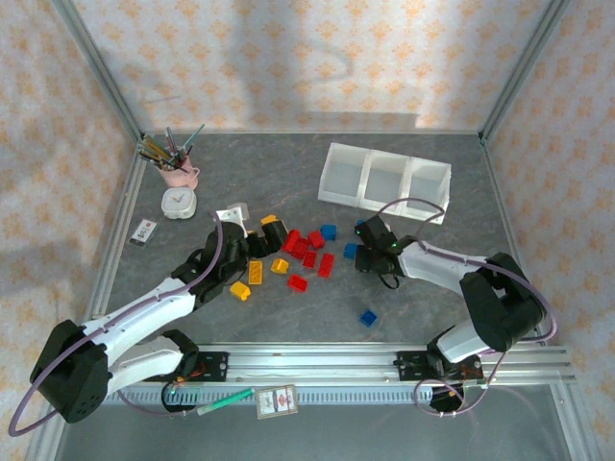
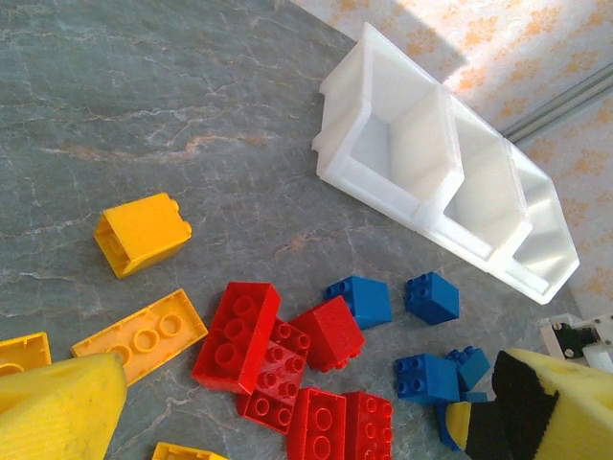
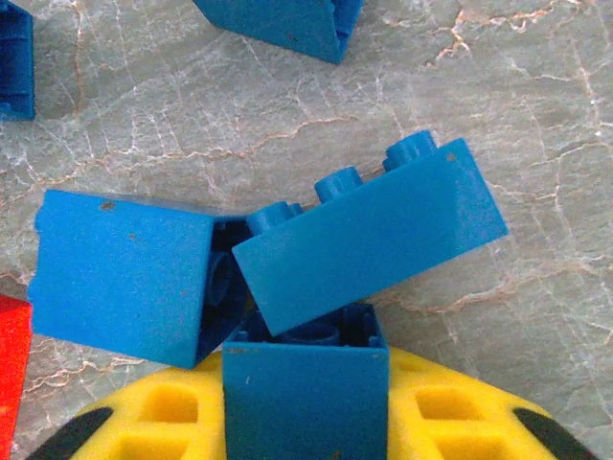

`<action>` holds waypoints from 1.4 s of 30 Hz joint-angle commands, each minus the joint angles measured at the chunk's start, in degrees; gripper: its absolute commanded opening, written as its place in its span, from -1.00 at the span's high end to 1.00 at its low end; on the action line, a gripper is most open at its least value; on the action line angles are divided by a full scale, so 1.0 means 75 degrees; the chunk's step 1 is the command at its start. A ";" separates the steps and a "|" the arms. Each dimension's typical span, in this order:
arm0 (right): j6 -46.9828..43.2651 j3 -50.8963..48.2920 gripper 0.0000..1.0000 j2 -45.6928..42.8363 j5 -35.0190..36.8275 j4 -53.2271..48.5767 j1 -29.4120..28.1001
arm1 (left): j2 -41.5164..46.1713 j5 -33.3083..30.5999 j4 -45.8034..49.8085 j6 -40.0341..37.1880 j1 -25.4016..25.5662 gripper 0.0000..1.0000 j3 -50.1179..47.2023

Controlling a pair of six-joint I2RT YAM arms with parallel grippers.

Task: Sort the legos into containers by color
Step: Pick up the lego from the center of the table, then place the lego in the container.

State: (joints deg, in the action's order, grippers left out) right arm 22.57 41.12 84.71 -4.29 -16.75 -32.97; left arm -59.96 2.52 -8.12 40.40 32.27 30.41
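The right gripper (image 3: 306, 366) was closed on a small blue plastic brick (image 3: 305, 407). Its yellow fingers (image 3: 153, 417) lay against both sides of this brick. Just in front of the gripper, two more blue bricks lay on the grey marbled tabletop (image 3: 536, 115). A tilted blue brick (image 3: 374, 235) leaned over the top edge of the held one. A blue brick lying on its side (image 3: 120, 273) was just beside it, to the left in the wrist view, and touched it.

The left gripper (image 2: 311, 383) was open wide, with one yellow finger at each lower corner of its wrist view. Ahead of it, between the fingers, lay a cluster of red bricks (image 2: 278, 355). Near its left finger lay some yellow-orange bricks (image 2: 144, 335).

The long white translucent tray with three square compartments (image 1: 336, 182) stood beyond the right gripper, well apart from it. One single blue brick (image 1: 368, 317) lay behind the right gripper, nearer to the arm bases.
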 commanded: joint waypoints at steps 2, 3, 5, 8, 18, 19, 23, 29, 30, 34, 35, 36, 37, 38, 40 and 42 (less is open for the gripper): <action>-0.0010 0.0185 0.51 -0.0311 0.0308 -0.0358 -0.0045 | 0.0085 -0.0056 0.0220 -0.0207 0.0045 -0.99 0.0346; 0.0001 0.0217 0.53 -0.0422 0.0340 -0.0454 -0.0044 | 0.0082 -0.0029 0.0258 -0.0218 0.0045 -0.99 0.0386; 0.0032 0.0342 0.58 -0.0657 0.0432 -0.0686 -0.0045 | 0.0085 0.0014 0.0348 -0.0231 0.0045 -0.98 0.0502; 0.0074 0.0709 0.62 -0.0970 0.0644 -0.1124 -0.0045 | 0.0097 0.0066 0.0471 -0.0242 0.0045 -0.98 0.0681; -0.0333 0.2856 0.64 -0.0047 0.0772 -0.1258 -0.0045 | -0.0417 -0.0020 0.0708 -0.0418 -0.0057 -0.98 0.1586; -0.0384 0.3109 0.65 0.0191 0.0755 -0.1138 -0.0045 | -0.0506 -0.0006 0.0697 -0.0423 -0.0104 -0.98 0.1675; -0.0590 0.4027 0.65 0.1043 0.0951 -0.0665 -0.0045 | -0.0841 0.0169 0.0606 -0.0485 -0.0409 -0.98 0.1960; -0.0846 0.5546 0.65 0.2763 0.1353 -0.0383 0.0056 | -0.1330 0.0581 0.0369 -0.0584 -0.1127 -0.98 0.2282; -0.0834 0.5789 0.65 0.3040 0.1358 -0.0368 0.0118 | -0.1420 0.0629 0.0346 -0.0628 -0.1221 -0.98 0.2333; -0.0886 0.6695 0.64 0.3948 0.1437 -0.0374 0.0336 | -0.1753 0.0624 0.0235 -0.0800 -0.1409 -0.98 0.2513; -0.0880 0.6872 0.64 0.4124 0.1509 -0.0398 0.0389 | -0.1825 0.0636 0.0194 -0.0827 -0.1430 -0.98 0.2542; -0.0887 0.7072 0.64 0.4332 0.1604 -0.0425 0.0451 | -0.1918 0.0648 0.0159 -0.0849 -0.1432 -0.98 0.2596; -0.0908 0.7244 0.64 0.4530 0.1675 -0.0450 0.0518 | -0.2021 0.0665 0.0118 -0.0861 -0.1446 -0.98 0.2656; -0.0912 0.7413 0.64 0.4687 0.1723 -0.0484 0.0577 | -0.2104 0.0688 0.0072 -0.0852 -0.1451 -0.98 0.2702; -0.0993 0.7746 0.56 0.5013 0.1820 -0.0536 0.0677 | -0.2294 0.0776 -0.0058 -0.0843 -0.1455 -0.98 0.2801; -0.1037 0.8084 0.42 0.5265 0.1804 -0.0659 0.0748 | -0.2446 0.0851 -0.0123 -0.0840 -0.1455 -0.98 0.2886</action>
State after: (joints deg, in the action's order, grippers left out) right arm 16.14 98.17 122.54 6.24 -20.18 -28.05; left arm -77.12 7.31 -6.17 35.44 21.69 49.65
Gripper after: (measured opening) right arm 0.310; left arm 0.992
